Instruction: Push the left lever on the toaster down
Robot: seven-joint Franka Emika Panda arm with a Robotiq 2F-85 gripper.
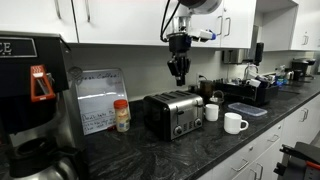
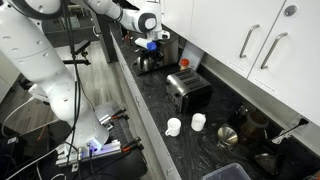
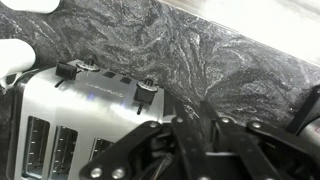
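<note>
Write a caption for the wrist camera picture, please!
Black robot gripper hovers near shiny silver toaster on dark marbled countertop.

Nothing reads cleanly: the nearest thing to legible is on the black coffee machine (image 1: 25, 50) in an exterior view, where pale block letters run off the frame edge (the last looks like an E). The small whiteboard beside it carries lines of handwriting and the red-lidded jar (image 1: 122, 116) a label, both too small to read.

Silver toaster (image 1: 174, 113), dark marbled countertop (image 3: 230, 50), white mugs (image 1: 235, 122), white cabinets (image 2: 250, 40)
</note>
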